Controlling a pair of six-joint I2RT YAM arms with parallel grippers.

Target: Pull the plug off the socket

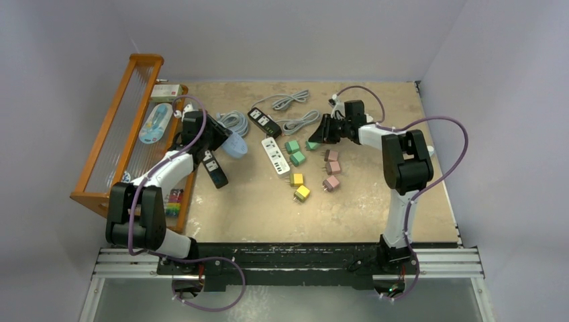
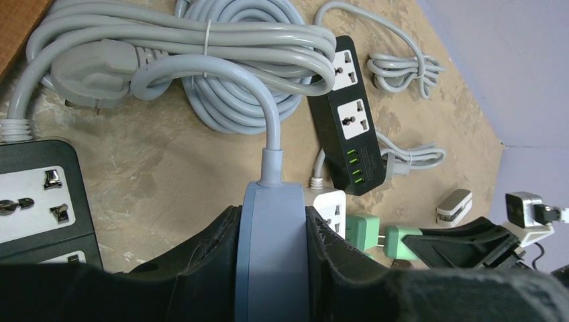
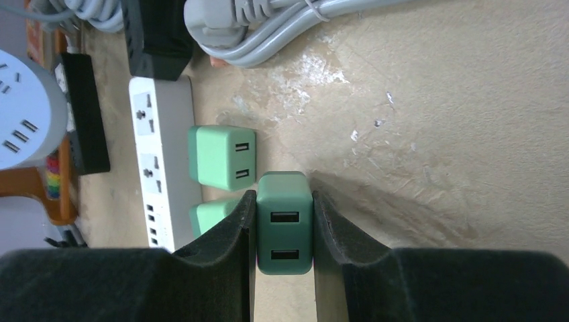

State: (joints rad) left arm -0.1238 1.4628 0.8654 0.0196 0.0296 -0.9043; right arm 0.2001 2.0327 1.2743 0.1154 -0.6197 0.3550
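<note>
My left gripper [image 1: 220, 141] is shut on a round blue-grey socket [image 1: 234, 145] and holds it on edge at the left of the table. In the left wrist view the socket [image 2: 272, 255] fills the jaws of the left gripper [image 2: 272, 218], with its grey cable [image 2: 268, 127] running up to a coil. My right gripper [image 1: 322, 136] is shut on a green plug [image 1: 313, 145] at the middle back. In the right wrist view the right gripper [image 3: 284, 201] clamps the plug [image 3: 284, 231], with its two USB ports facing the camera. The plug is apart from the socket [image 3: 23, 111].
A white power strip [image 1: 275, 155] lies between the grippers. Two more green plugs [image 1: 295, 151], pink plugs [image 1: 332, 168] and yellow plugs [image 1: 300, 186] lie beside it. Black strips [image 1: 264, 121] [image 1: 215, 168] and coiled grey cables [image 1: 234, 122] lie near. An orange rack [image 1: 121, 134] stands left.
</note>
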